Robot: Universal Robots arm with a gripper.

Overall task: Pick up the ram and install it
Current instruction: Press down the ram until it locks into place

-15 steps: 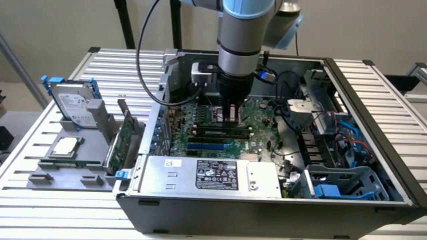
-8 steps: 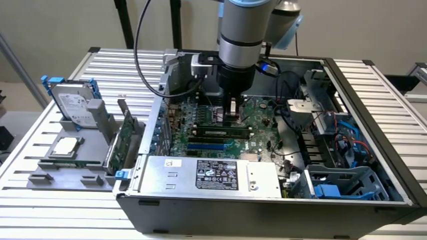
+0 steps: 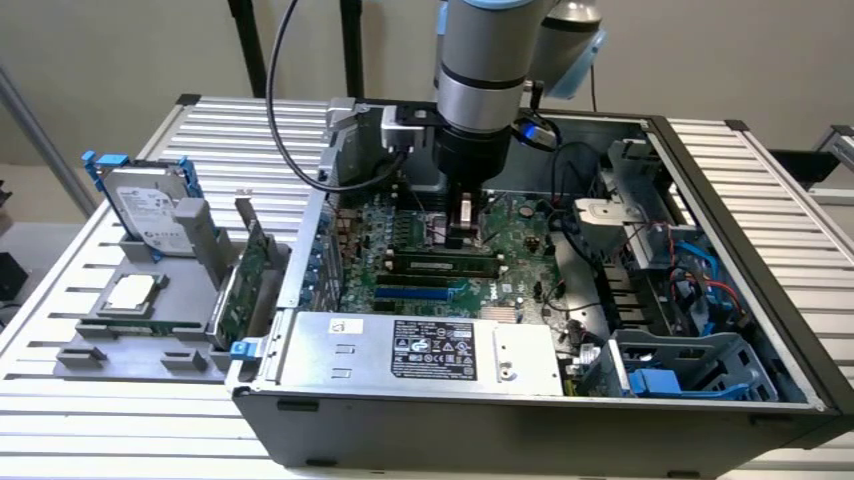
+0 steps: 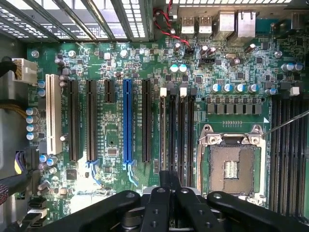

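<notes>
Ram (image 3: 441, 265) was seen lying lengthwise in a black slot of the motherboard (image 3: 521, 225), just beyond the blue slot (image 3: 420, 293) and parallel to it. In the wrist view the ram (image 4: 162, 130) was found in the first of the four narrow slots between the blue slot (image 4: 127, 121) and the CPU socket (image 4: 231, 166), with white clips at the far ends of two of those slots. It appeared to be seated, though this could not be confirmed from that angle.

The gripper (image 3: 463, 228) was lowered into the case (image 3: 534, 430), just past the ram from the blue slot and close above the board. In the wrist view the gripper (image 4: 167, 182) was placed over the near end of the narrow slots, and its fingers (image 4: 161, 186) were drawn together with nothing seen between them.

A power supply (image 3: 427, 350) was set on the near side of the blue slot. Well outside the case, towards the exterior view's left of the blue slot, a hard drive (image 3: 147, 215) and a card (image 3: 240, 285) were held upright in a grey stand (image 3: 127, 350).
</notes>
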